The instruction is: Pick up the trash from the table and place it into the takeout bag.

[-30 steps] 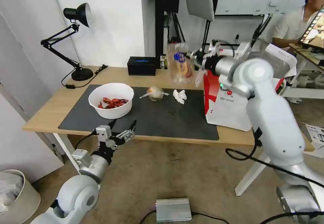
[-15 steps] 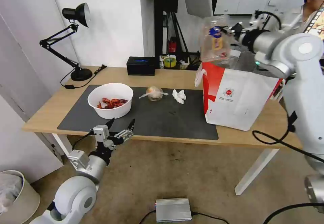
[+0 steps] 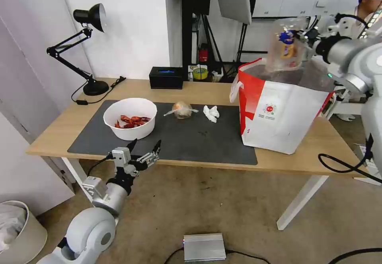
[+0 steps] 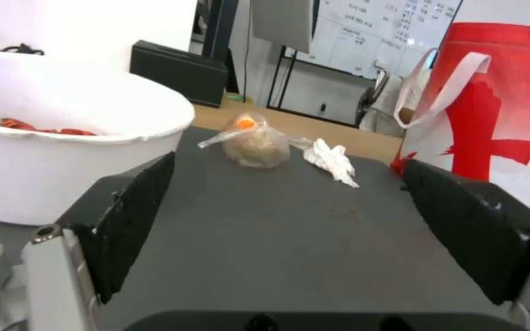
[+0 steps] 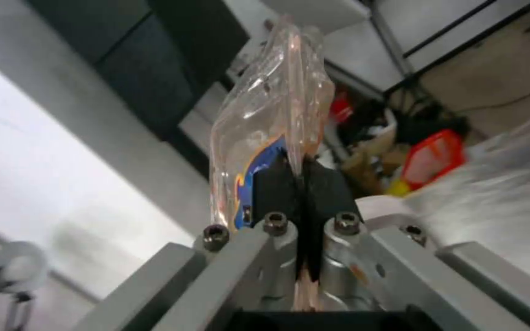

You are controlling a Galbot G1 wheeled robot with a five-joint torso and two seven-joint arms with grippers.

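The clear plastic tray (image 3: 285, 45) is held in the air by the right tool (image 3: 307, 37), above the open mouth of the takeout bag (image 3: 278, 113), which stands at the right end of the counter (image 3: 191, 91). In the right wrist view the two black fingers (image 5: 274, 186) are seen pressed together on the edge of the tray (image 5: 271, 119), a grip that is hard to make out from the head view. A blue and yellow label is visible on the tray, but its writing cannot be read.

The left tool (image 3: 144, 149) is held wide apart at the near edge of the counter, touching nothing. From the left wrist view, the white bowl (image 4: 62, 133) with red shells is shown just beside one finger, and farther across the dark mat (image 4: 277, 239) the knotted bag (image 4: 254, 143) and the crumpled tissue (image 4: 332, 161) are seen lying near each other, apart. The round red logo on the bag's white front and the small print under it are shown in the head view; the print is too small to be read.
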